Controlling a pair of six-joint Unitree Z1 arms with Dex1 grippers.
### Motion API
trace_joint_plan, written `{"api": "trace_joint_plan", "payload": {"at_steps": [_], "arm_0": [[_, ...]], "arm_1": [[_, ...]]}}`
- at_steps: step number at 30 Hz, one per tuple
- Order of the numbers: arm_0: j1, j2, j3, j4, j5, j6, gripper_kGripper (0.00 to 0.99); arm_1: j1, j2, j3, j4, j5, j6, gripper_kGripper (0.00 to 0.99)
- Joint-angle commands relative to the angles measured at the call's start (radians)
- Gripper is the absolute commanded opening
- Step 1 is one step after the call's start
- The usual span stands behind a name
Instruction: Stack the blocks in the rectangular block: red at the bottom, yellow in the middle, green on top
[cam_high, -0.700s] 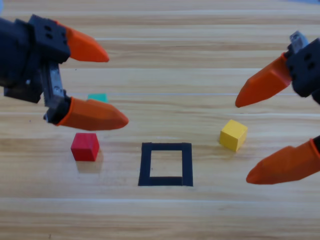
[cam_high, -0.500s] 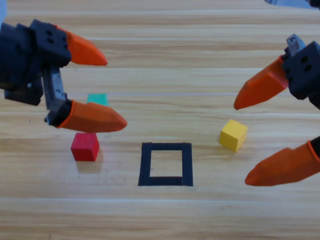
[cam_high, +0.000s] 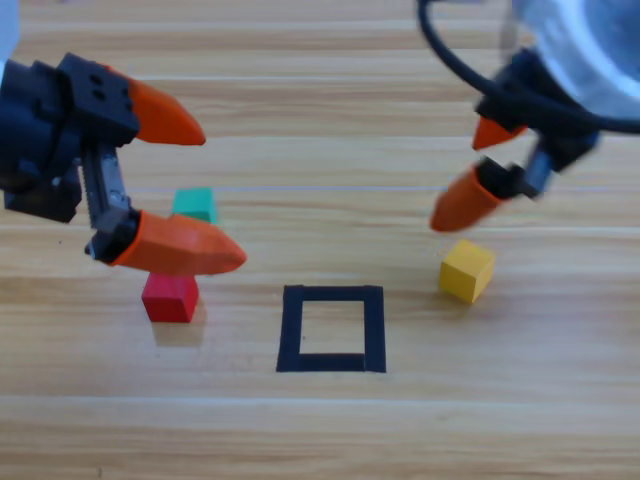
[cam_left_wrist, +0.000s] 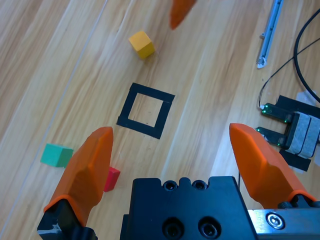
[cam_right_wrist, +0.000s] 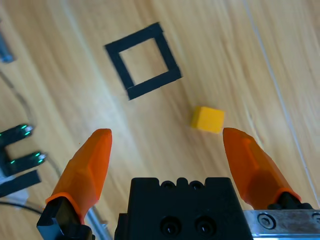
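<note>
We are holding the left gripper (cam_high: 185, 185), jaws wide apart, above the small matte red cube (cam_high: 169, 297) left of the black tape rectangle (cam_high: 332, 328), while the open right gripper (cam_high: 478, 165) is still well clear of the yellow cube (cam_high: 467, 270).

My right claw (cam_high: 482, 165) has swung in from the right edge and turned, and now hangs high above and behind the yellow cube (cam_high: 467, 270). My left claw (cam_high: 190, 185) has drifted slightly lower, its near jaw now overlapping the red cube (cam_high: 169, 298).
</note>
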Motion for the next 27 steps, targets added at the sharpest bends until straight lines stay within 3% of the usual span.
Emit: {"api": "trace_joint_plan", "payload": {"at_steps": [1,3,5,7,9,13,18,22,27], "arm_0": [[-0.023,0.011,-0.018,0.02,0.085,-0.12,0.99],[-0.023,0.01,-0.037,0.029,0.189,-0.193,0.99],[-0.022,0.011,-0.044,0.019,0.281,-0.31,0.989],[-0.018,0.018,-0.047,0.016,0.436,-0.402,0.979],[0.017,0.021,-0.044,0.016,0.522,-0.492,0.971],[0.124,0.044,-0.045,0.049,0.521,-0.609,0.971],[0.167,0.257,-0.16,0.22,0.508,-0.692,0.976],[0.256,0.538,-0.366,0.444,0.349,-0.695,0.986],[0.304,0.608,-0.384,0.465,0.271,-0.749,0.99]], "arm_1": [[-0.126,0.264,-0.109,0.067,-0.044,-0.004,0.986],[-0.126,0.3,-0.124,0.067,-0.104,0.01,0.988],[-0.126,0.319,-0.133,0.068,-0.125,0.017,0.988],[-0.126,0.327,-0.133,0.068,-0.139,0.036,0.988],[-0.126,0.338,-0.133,0.068,-0.148,0.048,0.988],[-0.126,0.378,-0.138,0.068,-0.168,0.063,0.99],[-0.126,0.447,-0.166,0.074,-0.171,0.07,0.988],[-0.126,0.493,-0.184,0.078,-0.17,0.06,0.977],[-0.126,0.545,-0.212,0.102,-0.165,0.057,0.946]]}}
